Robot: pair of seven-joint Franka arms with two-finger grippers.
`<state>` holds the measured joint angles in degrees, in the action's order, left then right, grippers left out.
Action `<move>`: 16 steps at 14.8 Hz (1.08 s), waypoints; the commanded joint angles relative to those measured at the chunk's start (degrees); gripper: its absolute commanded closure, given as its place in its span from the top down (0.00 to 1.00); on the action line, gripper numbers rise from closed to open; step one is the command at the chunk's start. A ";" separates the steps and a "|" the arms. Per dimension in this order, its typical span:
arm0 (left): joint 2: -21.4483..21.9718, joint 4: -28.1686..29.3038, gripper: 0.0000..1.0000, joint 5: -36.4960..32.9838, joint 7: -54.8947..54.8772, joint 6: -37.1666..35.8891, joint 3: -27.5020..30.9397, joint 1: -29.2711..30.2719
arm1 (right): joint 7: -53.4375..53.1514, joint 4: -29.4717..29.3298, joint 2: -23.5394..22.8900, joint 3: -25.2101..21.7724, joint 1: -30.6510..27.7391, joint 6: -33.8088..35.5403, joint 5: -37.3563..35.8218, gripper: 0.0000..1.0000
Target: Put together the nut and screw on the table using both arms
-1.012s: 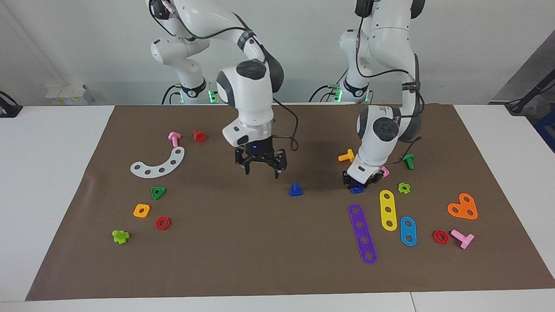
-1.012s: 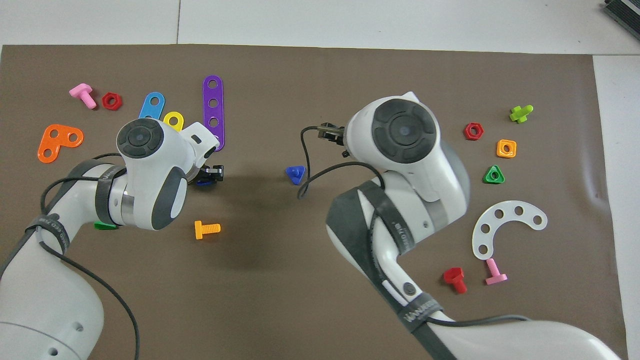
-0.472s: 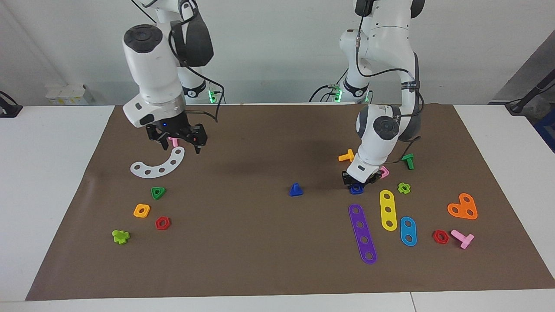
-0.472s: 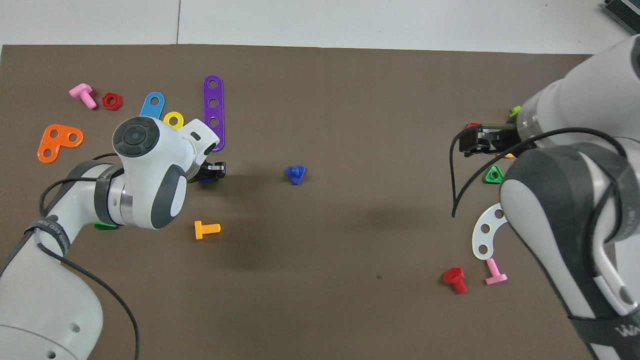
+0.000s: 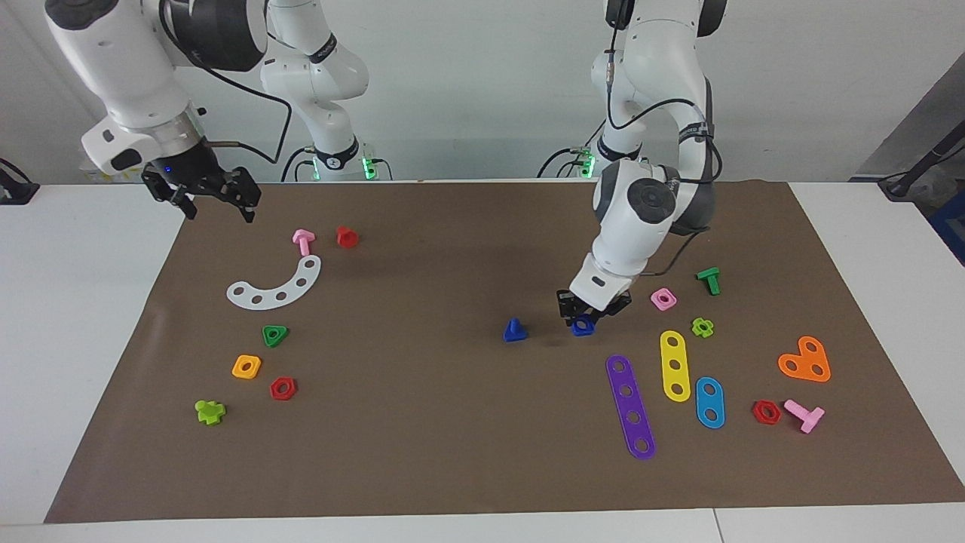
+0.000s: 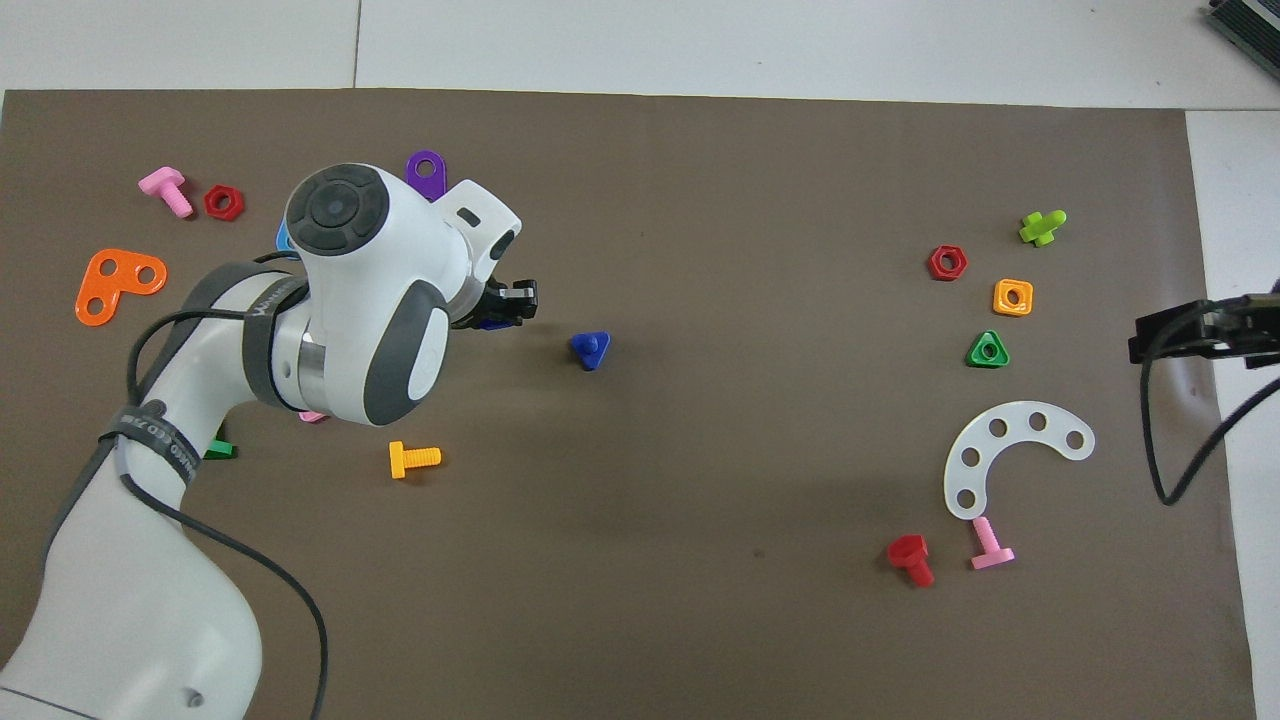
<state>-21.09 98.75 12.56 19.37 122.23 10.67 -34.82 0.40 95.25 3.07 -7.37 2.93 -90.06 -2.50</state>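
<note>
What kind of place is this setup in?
Probably a robotics lab or test bench: two white arms stand at a white table with a brown mat strewn with toy parts, such as a purple strip and a white curved plate.

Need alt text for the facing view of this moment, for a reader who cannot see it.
The left gripper is shut on the blue nut, low over the brown mat beside the blue screw. The right gripper hangs open, raised over the mat's edge at the right arm's end. Small coloured toy parts lie scattered toward both ends.
</note>
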 commanded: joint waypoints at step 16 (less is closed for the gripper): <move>-7.21 -5.60 0.10 0.71 7.43 -1.12 1.37 -8.07 | -2.33 -4.72 1.32 1.57 0.59 7.45 0.13 1.00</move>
<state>-28.02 92.44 13.83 26.80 121.41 10.90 -41.77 -0.92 89.99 3.93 -5.98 3.54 -82.89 -2.50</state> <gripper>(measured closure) 0.529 0.000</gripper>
